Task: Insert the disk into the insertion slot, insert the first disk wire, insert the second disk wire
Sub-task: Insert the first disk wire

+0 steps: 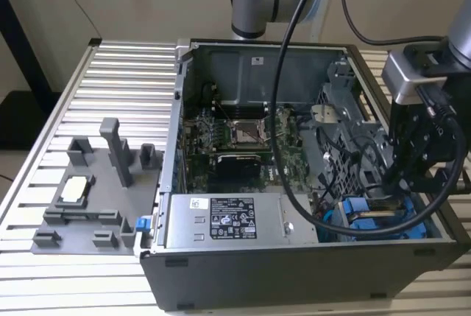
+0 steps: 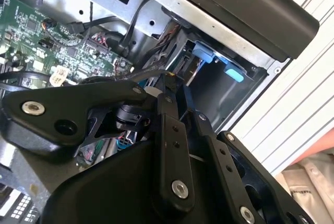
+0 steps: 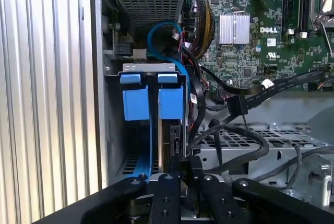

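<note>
The disk (image 3: 171, 104), a silver-grey hard drive clipped in a bright blue plastic carrier: where does it sit? (A)

In the insertion slot (image 3: 112, 130), the rectangular bay of the grey sheet-metal cage. A second blue-fronted carrier (image 3: 136, 104) stands just beside it, the two fronts level. The first wrist view shows this head-on. (B)

Does the exterior view agree? (A)

Partly. There the blue shows low in a corner of the open black computer case (image 1: 294, 264), at the exterior view's right, half hidden by cables. That view gives the wider layout: a grey power-supply box with a white label (image 1: 221, 220) beside the cage, a ribbed aluminium surface (image 1: 118, 88) under the case, and a grey fixture plate with upright posts (image 1: 88, 205) at the exterior view's left. (B)

And the end effector? (A)

The black end effector (image 3: 187, 158) is inside the case, just in front of the disk's edge, among thick black cables (image 3: 245, 135). It is pinching, not spread. The second wrist view looks along it (image 2: 166, 85) toward the blue tabs, with the green motherboard (image 2: 52, 46) beside. A looped blue cable (image 3: 156, 31) lies between cage and power supply in the first wrist view. (B)
</note>
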Robot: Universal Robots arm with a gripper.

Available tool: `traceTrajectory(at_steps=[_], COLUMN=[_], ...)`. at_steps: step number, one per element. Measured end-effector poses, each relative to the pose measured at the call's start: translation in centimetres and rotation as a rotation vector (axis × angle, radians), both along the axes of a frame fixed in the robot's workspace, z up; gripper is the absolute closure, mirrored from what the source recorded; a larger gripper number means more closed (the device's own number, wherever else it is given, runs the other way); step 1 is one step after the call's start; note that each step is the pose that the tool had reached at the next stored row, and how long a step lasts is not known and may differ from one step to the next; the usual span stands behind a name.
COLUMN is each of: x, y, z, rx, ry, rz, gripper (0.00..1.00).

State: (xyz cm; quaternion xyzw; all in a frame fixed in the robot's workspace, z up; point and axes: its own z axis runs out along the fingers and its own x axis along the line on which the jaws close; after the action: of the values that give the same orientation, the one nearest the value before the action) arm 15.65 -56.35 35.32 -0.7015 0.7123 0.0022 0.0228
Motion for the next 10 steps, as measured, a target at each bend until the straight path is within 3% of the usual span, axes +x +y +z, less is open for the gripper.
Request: traceTrajectory(at_steps=[5,10], x=[0.00,0.31], y=[-0.05,-0.22], z=[-0.28,-0.49], rx=[0.0134,0.0146], ry=[0.0000,0.0000], rz=[-0.015,-0.016], gripper=[0.81,0.81])
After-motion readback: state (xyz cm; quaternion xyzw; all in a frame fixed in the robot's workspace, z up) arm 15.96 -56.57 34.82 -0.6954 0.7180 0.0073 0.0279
